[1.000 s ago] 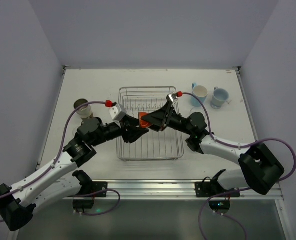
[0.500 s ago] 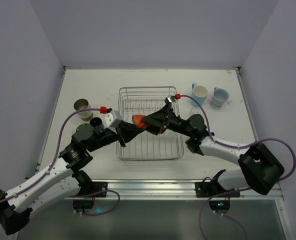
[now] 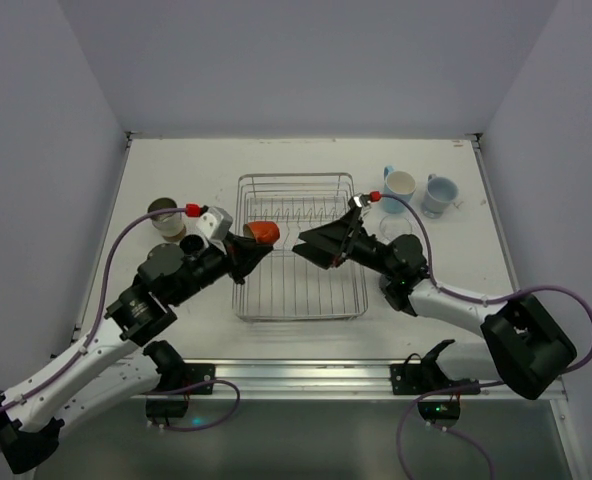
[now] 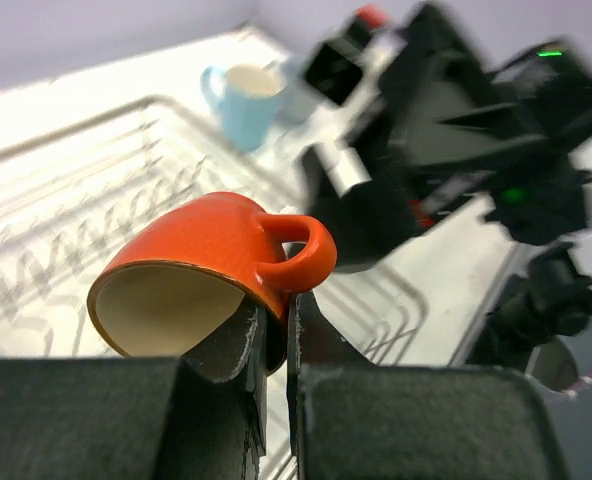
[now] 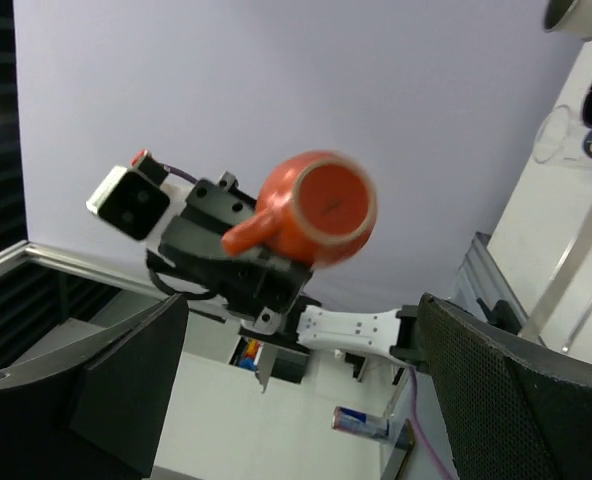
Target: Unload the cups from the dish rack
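You are pinching the orange mug (image 4: 211, 262) by its wall in the clamped left gripper (image 4: 274, 328), tipped sideways just above the fingertips, mouth toward the wrist, over the dish rack's (image 3: 296, 178) left side, while the right gripper (image 3: 312, 246) is gaping empty opposite its base.

Left gripper (image 3: 254, 245): clamped on the orange mug (image 3: 264, 232), mug at its fingertips. Right gripper (image 3: 304, 250): faces the left gripper, just beyond the mug, jaws apart, nothing between them. The dish rack (image 3: 296, 178) lies beneath both grippers. Behind the right gripper stand two light blue mugs (image 3: 440, 193). Behind the left stands a tumbler (image 3: 163, 213).
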### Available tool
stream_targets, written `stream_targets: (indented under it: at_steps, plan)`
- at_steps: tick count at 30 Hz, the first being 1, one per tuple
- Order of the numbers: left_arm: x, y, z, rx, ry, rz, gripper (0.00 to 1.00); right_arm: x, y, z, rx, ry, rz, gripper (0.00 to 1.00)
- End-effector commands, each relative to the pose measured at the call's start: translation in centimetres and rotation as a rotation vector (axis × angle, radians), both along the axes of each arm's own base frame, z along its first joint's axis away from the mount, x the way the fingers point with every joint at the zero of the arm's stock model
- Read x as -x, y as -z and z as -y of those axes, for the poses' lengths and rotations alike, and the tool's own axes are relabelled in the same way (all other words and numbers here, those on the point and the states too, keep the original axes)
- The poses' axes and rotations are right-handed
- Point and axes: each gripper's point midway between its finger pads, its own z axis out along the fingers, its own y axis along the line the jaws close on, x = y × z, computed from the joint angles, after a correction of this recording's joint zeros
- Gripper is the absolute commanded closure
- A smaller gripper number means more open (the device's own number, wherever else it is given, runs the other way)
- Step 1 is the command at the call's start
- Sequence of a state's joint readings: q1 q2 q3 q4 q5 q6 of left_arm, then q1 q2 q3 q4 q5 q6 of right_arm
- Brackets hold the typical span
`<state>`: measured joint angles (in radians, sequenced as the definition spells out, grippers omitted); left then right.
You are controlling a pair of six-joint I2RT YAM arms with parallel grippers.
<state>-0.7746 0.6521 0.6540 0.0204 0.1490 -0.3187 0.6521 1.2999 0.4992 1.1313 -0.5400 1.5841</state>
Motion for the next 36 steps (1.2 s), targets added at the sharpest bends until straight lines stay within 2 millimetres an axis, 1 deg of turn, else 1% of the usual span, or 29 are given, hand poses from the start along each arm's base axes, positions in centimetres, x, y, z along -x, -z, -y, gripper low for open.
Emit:
stream_targets:
  at_steps: [1, 2, 4, 5, 6, 7, 8, 9, 10, 11, 12, 13, 14, 15, 16, 17, 19, 20, 21, 22, 23, 24, 26, 27, 29, 33, 36]
  plan:
    - [-3.0, 1.6, -3.6, -0.113, -0.279, -0.162, 1.0, -0.3, -0.9, 1.8, -0.017, 0.077, 0.1, 0.01]
    - [-2.7, 4.0, -4.8, -0.199, -0.324, -0.245, 1.0, -0.5, -0.3, 2.2, 0.012, 0.096, 0.124, 0.01]
    - [-2.8, 4.8, -6.4, -0.236, -0.416, -0.322, 1.0, -0.6, 0.5, 2.4, 0.083, 0.116, 0.128, 0.01]
    - [-2.0, 6.5, -7.5, -0.305, -0.443, -0.384, 1.0, -1.0, 0.4, 2.4, 0.134, 0.148, 0.197, 0.01]
    - [-1.8, 6.4, -8.0, -0.322, -0.464, -0.411, 1.0, -1.5, 2.6, 2.4, 0.244, 0.159, 0.144, 0.01]
    - [-1.4, 6.7, -8.6, -0.331, -0.49, -0.445, 1.0, -1.3, 1.8, 3.0, 0.277, 0.192, 0.195, 0.01]
    - [-0.5, 7.9, -9.7, -0.392, -0.509, -0.494, 1.0, -1.8, 1.5, 3.4, 0.342, 0.238, 0.272, 0.01]
    - [-0.4, 7.4, -10.5, -0.396, -0.547, -0.5, 1.0, -2.1, 1.8, 4.6, 0.407, 0.309, 0.26, 0.01]
    - [-0.2, 7.4, -11.1, -0.396, -0.577, -0.523, 1.0, -2.4, 1.7, 5.3, 0.438, 0.35, 0.286, 0.01]
    - [0.6, 8.1, -12.2, -0.449, -0.603, -0.556, 1.0, -2.6, 1.2, 5.9, 0.477, 0.384, 0.339, 0.01]
    - [0.6, 7.8, -12.9, -0.447, -0.648, -0.567, 1.0, -2.6, 1.5, 6.9, 0.527, 0.421, 0.334, 0.01]
    - [0.8, 8.2, -13.2, -0.465, -0.658, -0.584, 1.0, -2.7, 1.5, 7.3, 0.553, 0.435, 0.349, 0.01]
    - [1.0, 9.0, -13.4, -0.509, -0.664, -0.615, 1.0, -2.7, 1.2, 7.5, 0.577, 0.443, 0.379, 0.01]
    - [1.2, 9.4, -13.2, -0.524, -0.659, -0.638, 1.0, -2.4, 1.7, 7.7, 0.601, 0.434, 0.376, 0.01]
    - [1.2, 9.8, -13.1, -0.527, -0.667, -0.664, 1.0, -2.3, 1.6, 7.9, 0.611, 0.433, 0.398, 0.01]
    - [1.4, 10.8, -13.1, -0.558, -0.667, -0.693, 1.0, -2.0, 2.0, 7.9, 0.628, 0.421, 0.396, 0.01]
    - [1.4, 11.7, -12.8, -0.547, -0.672, -0.738, 1.0, -1.7, 2.2, 8.1, 0.644, 0.413, 0.414, 0.01]
    - [1.2, 12.1, -12.8, -0.538, -0.682, -0.751, 1.0, -1.3, 2.0, 8.4, 0.642, 0.416, 0.424, 0.01]
    - [1.0, 13.2, -13.4, -0.527, -0.707, -0.795, 1.0, -1.0, 1.9, 8.6, 0.644, 0.415, 0.429, 0.01]
    - [0.9, 13.9, -13.4, -0.515, -0.699, -0.817, 1.0, -0.6, 1.8, 8.6, 0.638, 0.406, 0.44, 0.01]
    - [0.1, 14.1, -12.9, -0.461, -0.681, -0.817, 1.0, -0.1, 1.3, 8.8, 0.622, 0.407, 0.457, 0.01]
    - [0.0, 15.8, -13.5, -0.453, -0.685, -0.877, 1.0, 0.2, 1.2, 8.9, 0.62, 0.404, 0.463, 0.01]
    - [-0.7, 17.1, -14.2, -0.447, -0.713, -0.908, 1.0, 0.8, 0.5, 9.2, 0.612, 0.404, 0.493, 0.01]
    - [-0.7, 17.9, -14.6, -0.445, -0.733, -0.931, 1.0, 1.3, 0.8, 9.6, 0.629, 0.396, 0.489, 0.01]
    - [-1.3, 18.4, -14.3, -0.426, -0.735, -0.939, 1.0, 1.6, 0.5, 10.1, 0.647, 0.409, 0.521, 0.01]
    - [-0.9, 20.3, -14.0, -0.43, -0.736, -1.006, 1.0, 2.5, 0.0, 11.3, 0.652, 0.445, 0.548, 0.01]
    - [-0.6, 21.3, -14.1, -0.456, -0.74, -1.037, 1.0, 2.8, -0.1, 11.3, 0.643, 0.44, 0.562, 0.01]
